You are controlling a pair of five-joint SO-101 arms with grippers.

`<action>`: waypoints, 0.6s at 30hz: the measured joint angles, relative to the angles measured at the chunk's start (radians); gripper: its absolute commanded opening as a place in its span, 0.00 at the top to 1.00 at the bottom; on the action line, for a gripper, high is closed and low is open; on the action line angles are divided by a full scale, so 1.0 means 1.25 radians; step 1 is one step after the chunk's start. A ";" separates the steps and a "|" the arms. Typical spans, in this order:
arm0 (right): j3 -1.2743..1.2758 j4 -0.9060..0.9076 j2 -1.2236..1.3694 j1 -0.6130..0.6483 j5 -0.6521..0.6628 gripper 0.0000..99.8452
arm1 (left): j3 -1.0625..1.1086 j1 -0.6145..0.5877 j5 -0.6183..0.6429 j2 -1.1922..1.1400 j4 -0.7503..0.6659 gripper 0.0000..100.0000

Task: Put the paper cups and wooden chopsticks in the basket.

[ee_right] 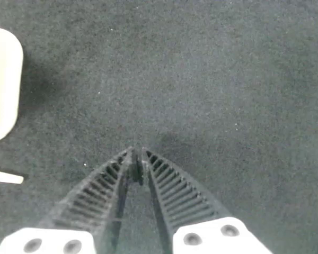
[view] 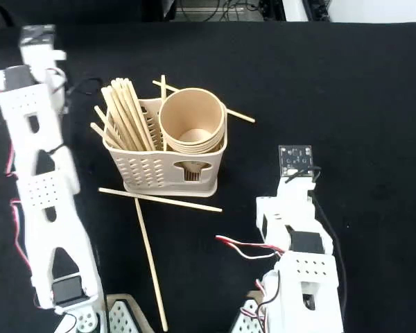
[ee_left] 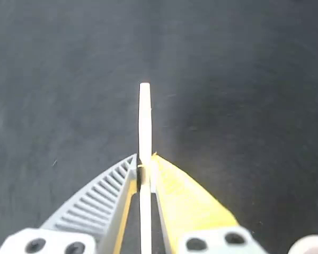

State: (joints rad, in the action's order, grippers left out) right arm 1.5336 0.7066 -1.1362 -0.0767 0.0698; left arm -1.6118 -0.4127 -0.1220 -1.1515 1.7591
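The cream perforated plastic basket (view: 168,166) stood upright near the middle of the black cloth-covered counter (view: 360,90). A stack of tan paper cups (view: 193,123) sat mouth-up in its right compartment. A bundle of pale wooden chopsticks (view: 127,114) leaned in its left compartment. Loose chopsticks lay on the counter. A crosswise chopstick (view: 159,200) lay just beside the basket's near wall. A lengthwise chopstick (view: 151,260) ran from beside it toward the near edge. A far chopstick (view: 239,116) lay behind the basket, its end projecting to the right. The white left arm (view: 41,201) extended along the left side toward the far-left corner. The left tool (ee_left: 144,161) was pinching a single pale wooden stick (ee_left: 144,116). Its jaws were pressed against both faces of the stick, and the stick's end projected beyond the tips above bare cloth. The white right arm (view: 298,236) was at the near right, right of the basket and apart from it. The right tool (ee_right: 136,159) had its jaws pressed together, tip against tip, above bare cloth. In the right wrist view, a rounded corner of the basket (ee_right: 1,84) and one stick end (ee_right: 5,178) lay near this tool.
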 measured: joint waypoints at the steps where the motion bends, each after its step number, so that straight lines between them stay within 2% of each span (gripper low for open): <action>1: 0.000 0.000 0.000 0.000 0.000 0.98 | 0.000 -0.017 0.028 0.016 0.000 0.97; 5: 0.000 0.000 0.000 0.000 0.000 0.98 | -0.002 -0.086 0.125 0.114 0.000 0.97; 9: 0.000 0.000 0.000 0.000 0.000 0.98 | 0.020 -0.129 0.133 0.226 0.001 0.97; 12: 0.000 0.000 0.000 0.000 0.000 0.98 | 0.141 -0.137 0.133 0.328 0.001 0.97; 18: 0.000 0.000 0.000 0.000 0.000 0.98 | 0.495 -0.119 0.114 0.594 0.001 0.97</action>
State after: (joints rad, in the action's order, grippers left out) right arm 1.5336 0.7066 -1.1362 -0.0767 0.0698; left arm -0.9935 -0.5616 0.0207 -0.4089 1.7607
